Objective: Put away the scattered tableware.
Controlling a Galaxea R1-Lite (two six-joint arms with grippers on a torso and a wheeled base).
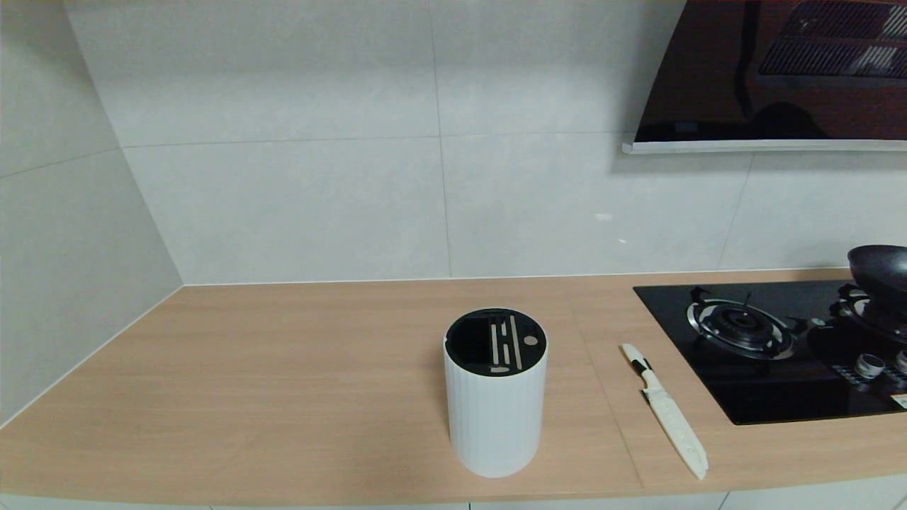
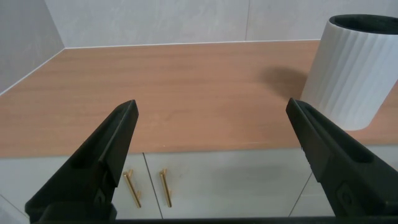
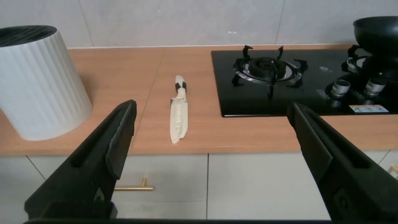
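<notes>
Knife (image 1: 662, 407) and holder share a long wood-grain counter (image 1: 283, 368) that runs along a wall of large pale grey tiles (image 1: 354, 142). The wall turns a corner far to the holder's left.

High on the wall, up and to the right of the holder, hangs a dark glossy range hood (image 1: 772, 78). Below it a black glass gas hob (image 1: 765, 382) is set into the counter, well to the holder's right. It has a bare burner (image 1: 740, 322) on the side nearer the holder and a dark wok (image 1: 879, 268) on the farther one. Its knobs (image 1: 869, 365) sit along the front.

The white ribbed cylindrical knife holder (image 1: 496, 404) stands upright near the counter's front edge. Its black top is cut with narrow slots and one wide opening.

The knife lies flat between the holder and the hob, apart from both. Its cream-and-black handle points toward the wall and its cream blade toward the front edge.

Pale cabinet doors with brass bar handles (image 2: 165, 186) sit under the counter.

The left gripper (image 2: 211, 106) hangs in front of the counter edge on the holder's left, its jaws spread wide with nothing between them. The right gripper (image 3: 211, 107) hangs in front of the edge on the holder's right, facing the knife, its jaws likewise spread wide around nothing.
</notes>
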